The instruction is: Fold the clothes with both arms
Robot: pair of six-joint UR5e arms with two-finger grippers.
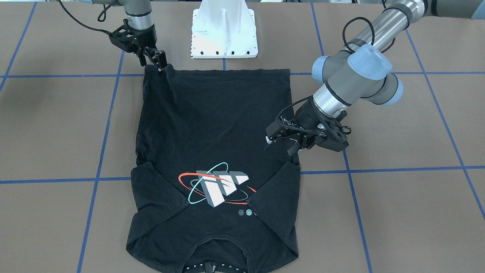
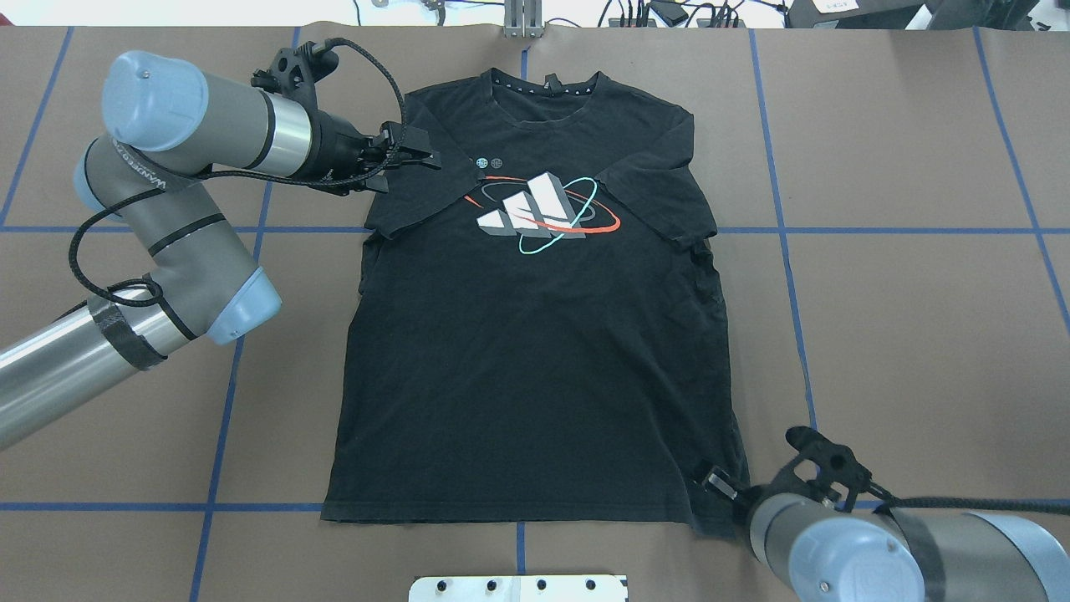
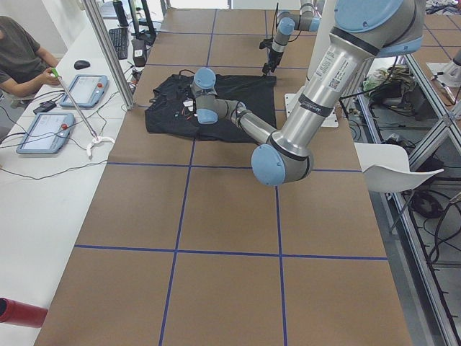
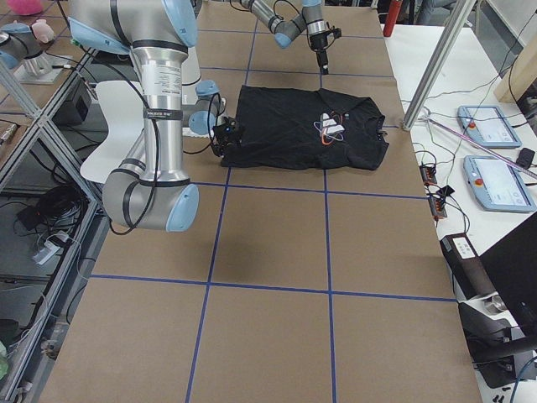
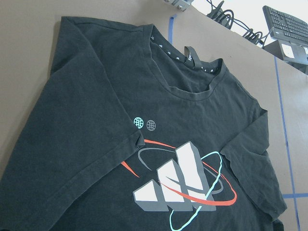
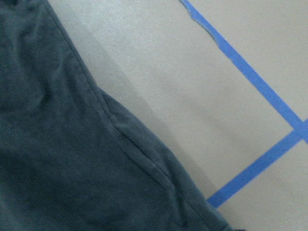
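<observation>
The black T-shirt (image 1: 212, 125) (image 2: 535, 351) lies flat on the brown table, graphic (image 1: 219, 185) (image 5: 178, 183) face up. Its collar points away from the robot, and both sleeves are folded in over the chest. My left gripper (image 1: 281, 144) (image 2: 414, 150) hovers open well above the folded sleeve on my left, nothing between its fingers. My right gripper (image 1: 153, 62) (image 2: 715, 485) is down low at the near hem corner on my right. Its fingers stand apart at the fabric edge. The right wrist view shows only the hem (image 6: 120, 134) and bare table.
The white base block (image 1: 223, 34) (image 2: 518, 588) stands just behind the hem. Blue tape lines (image 2: 786, 251) grid the table. In the exterior left view a seated person (image 3: 18, 58) and tablets (image 3: 43, 133) are at a side desk beyond a metal pole (image 3: 108, 58).
</observation>
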